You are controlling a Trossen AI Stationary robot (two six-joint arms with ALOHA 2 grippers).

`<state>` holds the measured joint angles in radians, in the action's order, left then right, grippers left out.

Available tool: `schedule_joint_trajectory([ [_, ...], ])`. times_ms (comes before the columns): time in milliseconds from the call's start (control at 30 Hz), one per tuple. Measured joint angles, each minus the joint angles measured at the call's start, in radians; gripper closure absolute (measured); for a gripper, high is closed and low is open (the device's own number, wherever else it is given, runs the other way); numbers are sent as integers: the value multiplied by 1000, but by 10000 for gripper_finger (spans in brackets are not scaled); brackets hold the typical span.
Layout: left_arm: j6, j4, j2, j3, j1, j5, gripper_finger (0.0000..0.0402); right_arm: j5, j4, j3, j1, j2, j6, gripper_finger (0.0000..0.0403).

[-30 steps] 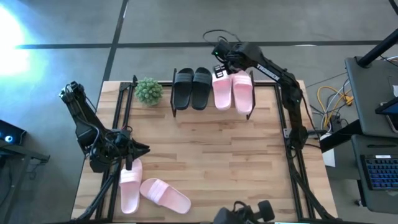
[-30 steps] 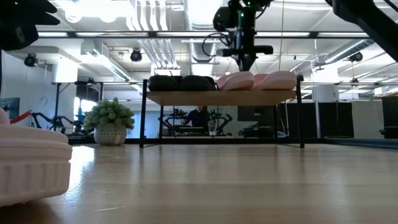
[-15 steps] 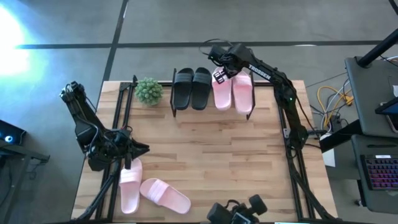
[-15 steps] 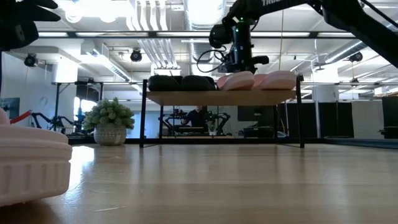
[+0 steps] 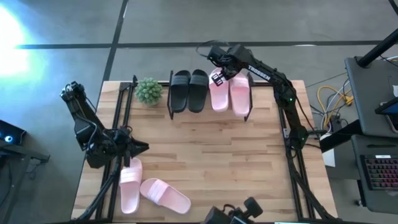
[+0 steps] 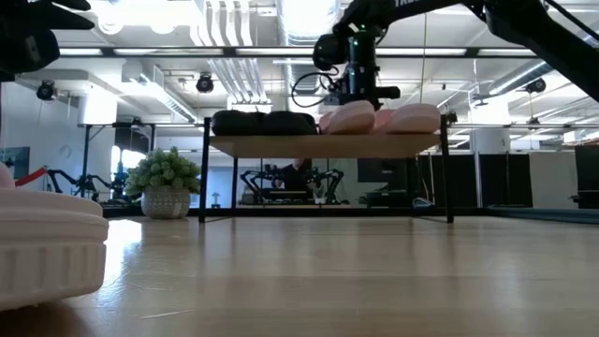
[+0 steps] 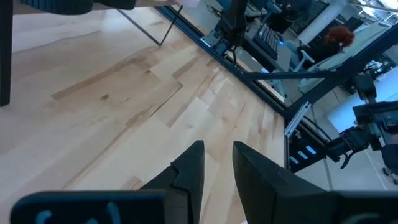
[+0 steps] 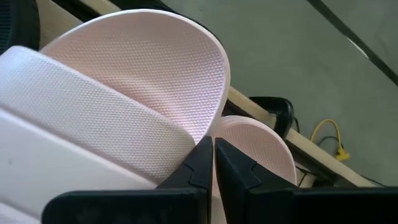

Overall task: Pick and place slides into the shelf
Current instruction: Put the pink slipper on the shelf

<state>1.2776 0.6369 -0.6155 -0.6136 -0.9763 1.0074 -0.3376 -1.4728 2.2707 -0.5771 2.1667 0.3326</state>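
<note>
Shelf (image 5: 244, 116) and its four slides shifted left, right gripper (image 5: 216, 73) closed against a pink slide (image 5: 218, 93); left gripper (image 5: 140, 148) slightly apart above counter (image 5: 217, 162).

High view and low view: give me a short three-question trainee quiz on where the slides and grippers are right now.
1. True or false: the shelf top holds two black slides and two pink slides.
2. How many pink slides lie on the table near the left gripper?
3. Which gripper is at the shelf? A) the left gripper B) the right gripper C) neither

Key
1. True: the black pair sits beside the pink pair on the top plank.
2. Two, at the table's near left corner.
3. B: it sits at the far end of the inner pink slide, fingers nearly closed beside its edge.
</note>
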Motion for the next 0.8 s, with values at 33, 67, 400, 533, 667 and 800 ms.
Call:
schedule_joint_trajectory([
  [33, 0, 0, 2, 0, 0, 0, 332, 1, 0, 0, 3, -1, -6, 390],
  [67, 0, 0, 4, 0, 0, 0, 332, 4, 1, 0, 6, -2, -17, 390],
  [400, -1, 2, 1, 0, 0, 0, 332, 62, 21, 11, 26, -17, -26, 390],
  [533, -2, 2, 1, 0, 0, 0, 332, 67, 16, 11, 41, -43, -38, 390],
  [667, -11, 2, 1, 0, 0, 0, 332, 68, -40, 11, 41, -47, -38, 390],
  [800, -11, 3, 1, 0, 0, 0, 332, 62, -95, 6, 41, -47, -38, 390],
])
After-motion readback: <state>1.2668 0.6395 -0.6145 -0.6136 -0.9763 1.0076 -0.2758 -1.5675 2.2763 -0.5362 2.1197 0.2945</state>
